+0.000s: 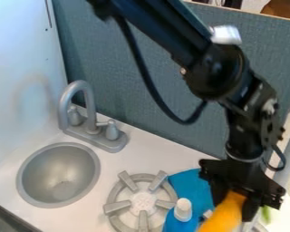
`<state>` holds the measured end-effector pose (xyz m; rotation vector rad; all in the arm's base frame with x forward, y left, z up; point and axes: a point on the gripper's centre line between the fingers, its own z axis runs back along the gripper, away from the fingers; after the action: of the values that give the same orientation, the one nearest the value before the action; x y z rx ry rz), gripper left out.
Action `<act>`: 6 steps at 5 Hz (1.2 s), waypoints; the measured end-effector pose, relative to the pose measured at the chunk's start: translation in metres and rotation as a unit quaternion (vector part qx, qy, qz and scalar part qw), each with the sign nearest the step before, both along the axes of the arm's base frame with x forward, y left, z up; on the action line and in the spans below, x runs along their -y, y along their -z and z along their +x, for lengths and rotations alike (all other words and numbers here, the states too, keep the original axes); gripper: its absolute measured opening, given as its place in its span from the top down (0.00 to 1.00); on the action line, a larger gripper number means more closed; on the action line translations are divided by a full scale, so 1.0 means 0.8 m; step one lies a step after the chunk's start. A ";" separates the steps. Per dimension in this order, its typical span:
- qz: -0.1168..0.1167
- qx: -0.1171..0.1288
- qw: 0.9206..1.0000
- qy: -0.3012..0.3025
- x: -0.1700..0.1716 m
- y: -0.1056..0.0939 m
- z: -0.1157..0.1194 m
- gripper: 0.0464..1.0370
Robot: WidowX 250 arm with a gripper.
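The black arm (166, 34) enters at the top edge of the frame, left of centre, and slants down to the right to a bulky rounded joint (215, 72) at upper right. A thin black cable (141, 68) loops below the upper link. From the joint, the wrist section (255, 106) bends steeply downward along the right side. The tool (234, 210) hangs at lower right over the bench (166, 152), pointing down, its two black fingers (251, 209) standing apart, one on each side.
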<state>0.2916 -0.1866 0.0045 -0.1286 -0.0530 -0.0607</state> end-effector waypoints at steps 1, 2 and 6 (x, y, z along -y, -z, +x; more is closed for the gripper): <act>-0.003 -0.004 1.000 -0.004 0.011 0.031 0.015 0.45; -0.001 0.001 1.000 0.001 0.026 0.057 0.027 0.45; 0.029 -0.012 1.000 0.000 0.000 0.087 -0.003 0.09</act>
<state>0.2893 -0.1865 -0.0649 -0.0714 -0.0282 -0.0608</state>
